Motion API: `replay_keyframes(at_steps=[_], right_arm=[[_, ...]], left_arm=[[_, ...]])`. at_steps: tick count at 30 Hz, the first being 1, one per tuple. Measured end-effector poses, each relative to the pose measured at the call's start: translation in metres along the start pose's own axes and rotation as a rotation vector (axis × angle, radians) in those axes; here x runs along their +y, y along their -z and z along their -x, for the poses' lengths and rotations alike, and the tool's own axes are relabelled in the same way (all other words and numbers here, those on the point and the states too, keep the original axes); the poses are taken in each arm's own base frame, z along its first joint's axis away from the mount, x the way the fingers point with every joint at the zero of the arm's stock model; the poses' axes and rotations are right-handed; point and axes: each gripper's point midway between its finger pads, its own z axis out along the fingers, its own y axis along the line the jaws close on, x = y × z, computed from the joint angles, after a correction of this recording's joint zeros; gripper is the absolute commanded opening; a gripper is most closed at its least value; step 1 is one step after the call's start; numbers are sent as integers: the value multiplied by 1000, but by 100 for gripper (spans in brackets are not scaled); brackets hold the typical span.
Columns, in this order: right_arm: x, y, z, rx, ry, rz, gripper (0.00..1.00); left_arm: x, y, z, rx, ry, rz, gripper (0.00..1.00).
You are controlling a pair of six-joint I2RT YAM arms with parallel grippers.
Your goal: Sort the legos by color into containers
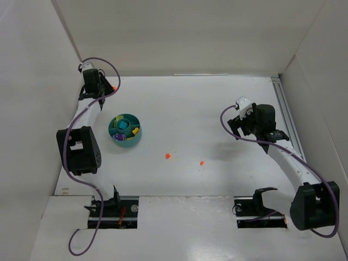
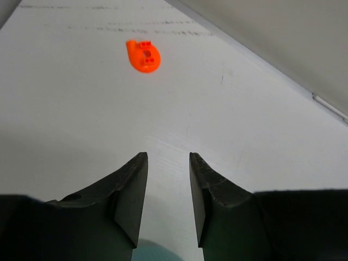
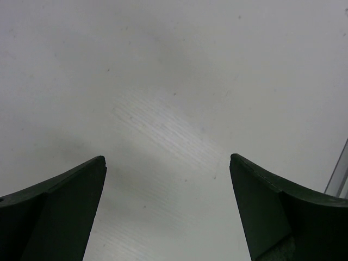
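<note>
The left gripper (image 2: pixel 167 160) is held partly open and empty; the orange lego (image 2: pixel 143 56) lies ahead, slightly left. Jaws should be widened and centred over it before closing.

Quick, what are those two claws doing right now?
Left gripper: partly open, holding nothing.
Right gripper: wide open, holding nothing.

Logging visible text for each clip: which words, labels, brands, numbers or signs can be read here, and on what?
None readable in any view.
The teal dish, the orange lego and the table carry no lettering.
A red speck at the near edge is too small to tell.
</note>
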Motion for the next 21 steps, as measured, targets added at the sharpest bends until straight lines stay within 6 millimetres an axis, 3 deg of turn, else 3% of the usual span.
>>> replay_keyframes(at_steps=[4,9,14,21], right_arm=[[-19,-9,25,-22,4,-39,100],[-41,-26,62,-53,4,-56,100],[-55,-48,84,-59,-6,-50,100],[-67,-74,97,-38,-16,-38,100]], left_arm=[[3,-36,17,-13,44,60,34],[11,-91,14,33,102,148,35],[15,-138,12,45,150,201,35],[20,-169,-2,67,207,225,32]])
